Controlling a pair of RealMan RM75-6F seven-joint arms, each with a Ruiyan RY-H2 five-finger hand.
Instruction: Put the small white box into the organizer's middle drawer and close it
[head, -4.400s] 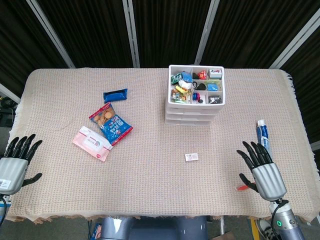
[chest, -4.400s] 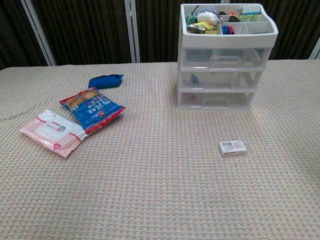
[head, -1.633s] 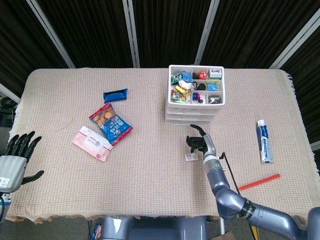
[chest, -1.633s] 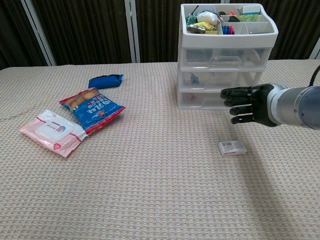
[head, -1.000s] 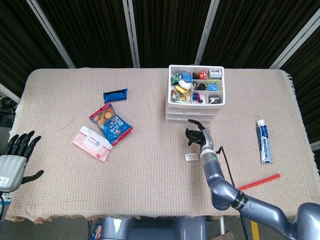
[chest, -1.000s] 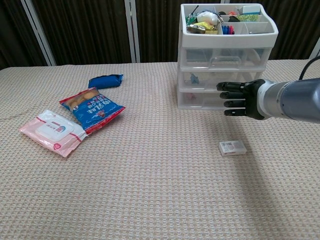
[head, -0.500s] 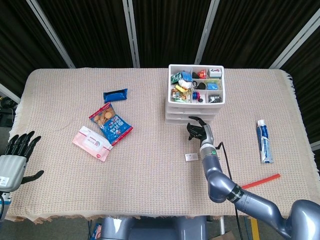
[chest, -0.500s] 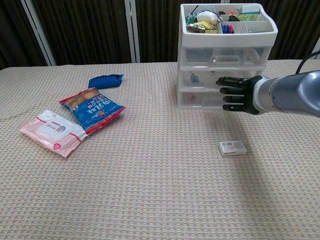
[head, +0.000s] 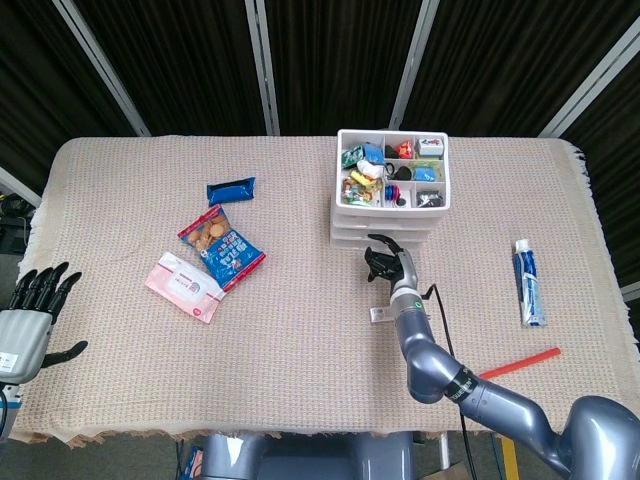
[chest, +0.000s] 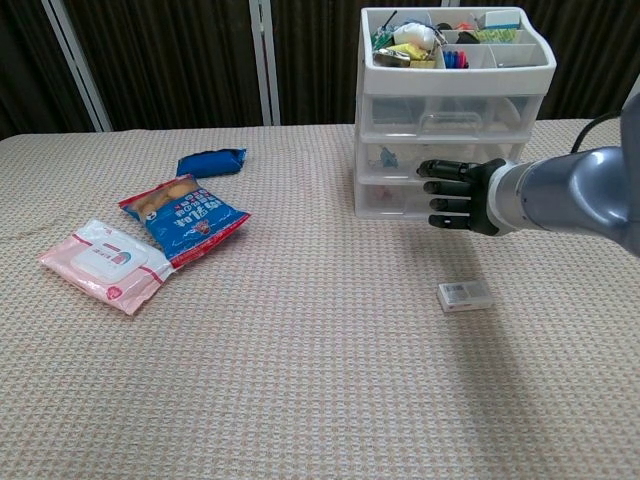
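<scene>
The small white box (head: 382, 314) (chest: 465, 295) lies flat on the cloth in front of the organizer. The white three-drawer organizer (head: 392, 223) (chest: 450, 150) stands at the back right with all drawers shut; its middle drawer (chest: 440, 158) holds a few small items. My right hand (head: 388, 265) (chest: 457, 194) hovers open just in front of the lower drawers, fingers stretched toward the left, holding nothing. It is above and behind the box, not touching it. My left hand (head: 28, 320) rests open at the table's left front edge.
The organizer's top tray (head: 393, 170) is full of small items. A blue snack bag (head: 222, 245), a pink wipes pack (head: 184, 286) and a blue packet (head: 231, 189) lie at left. A toothpaste tube (head: 526, 282) and a red stick (head: 518, 363) lie at right.
My right hand has come from the table's right front edge to the organizer front, and over the last second edged left and closer to the drawers. The box and left hand stayed put.
</scene>
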